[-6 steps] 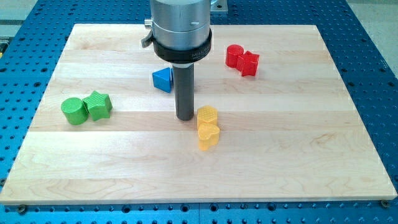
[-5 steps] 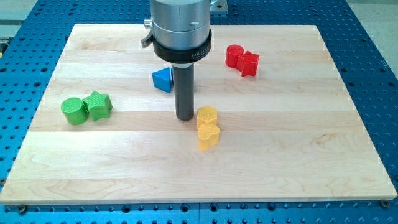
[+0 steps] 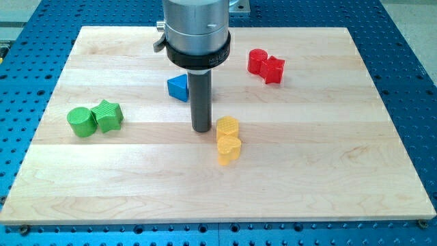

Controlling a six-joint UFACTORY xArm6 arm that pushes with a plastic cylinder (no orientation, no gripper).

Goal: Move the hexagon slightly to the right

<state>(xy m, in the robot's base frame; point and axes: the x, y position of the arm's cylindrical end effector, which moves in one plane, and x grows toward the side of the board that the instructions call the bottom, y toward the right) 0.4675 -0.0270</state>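
The tool [image 3: 201, 129], a bare rod grasping nothing, stood just left of the yellow hexagon [image 3: 227, 127], needing a short rightward push.

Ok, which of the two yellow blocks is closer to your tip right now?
The upper yellow block, the hexagon-like one. My tip sits just off its left side, while the lower yellow block touching it lies farther toward the view's bottom.

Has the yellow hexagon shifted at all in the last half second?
No. The yellow hexagon keeps its spot against the yellow heart; my tip sits just left of it.
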